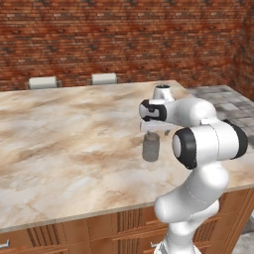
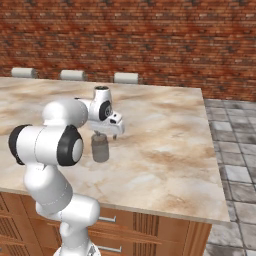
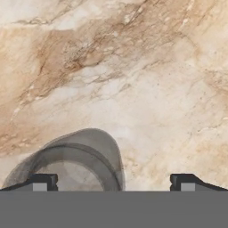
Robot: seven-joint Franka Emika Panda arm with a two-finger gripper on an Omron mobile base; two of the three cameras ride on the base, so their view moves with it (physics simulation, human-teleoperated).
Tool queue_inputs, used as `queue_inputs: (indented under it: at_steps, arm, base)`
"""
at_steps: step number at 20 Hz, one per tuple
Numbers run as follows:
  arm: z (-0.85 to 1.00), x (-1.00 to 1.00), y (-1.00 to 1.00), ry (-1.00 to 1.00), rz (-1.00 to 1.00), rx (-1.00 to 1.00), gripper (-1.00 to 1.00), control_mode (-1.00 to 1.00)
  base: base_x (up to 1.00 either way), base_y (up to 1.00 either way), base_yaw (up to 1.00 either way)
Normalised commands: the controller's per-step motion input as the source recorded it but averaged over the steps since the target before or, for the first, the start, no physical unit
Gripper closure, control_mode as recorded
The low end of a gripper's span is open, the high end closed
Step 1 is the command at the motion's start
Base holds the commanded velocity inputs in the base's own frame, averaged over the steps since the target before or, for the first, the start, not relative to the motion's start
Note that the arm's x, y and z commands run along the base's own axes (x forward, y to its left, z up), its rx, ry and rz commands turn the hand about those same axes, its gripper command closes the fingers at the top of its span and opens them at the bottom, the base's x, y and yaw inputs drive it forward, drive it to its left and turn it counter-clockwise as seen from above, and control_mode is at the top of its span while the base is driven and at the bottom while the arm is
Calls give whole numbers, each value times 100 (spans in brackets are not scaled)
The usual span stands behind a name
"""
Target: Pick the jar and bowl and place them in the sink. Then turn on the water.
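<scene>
I've got the tool (image 3: 111,181) spread wide, holding nothing, right above the jar (image 1: 151,147), which stands upright on the desk (image 1: 69,134); it sits off-centre toward one finger, probably lining up for a top-down grab.

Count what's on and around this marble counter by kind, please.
Jar: 1
Stools behind the counter: 3
Gripper, open above the jar: 1
Total: 5

Under my pincer the jar (image 1: 151,147) looks like smoky, translucent glass. It stands on the polished marble counter (image 1: 74,134), wood-fronted below.
</scene>
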Motion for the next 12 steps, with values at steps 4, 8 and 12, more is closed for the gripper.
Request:
queue_inputs:
  at_steps: [4, 8, 12]
  arm:
    - [-26, 0, 0, 0, 0, 0, -100, -100]
    - [-23, 0, 0, 0, 0, 0, -100, -100]
    - [-21, 0, 0, 0, 0, 0, -100, -100]
  base:
    - [0, 0, 0]
    - [0, 0, 0]
    - [0, 0, 0]
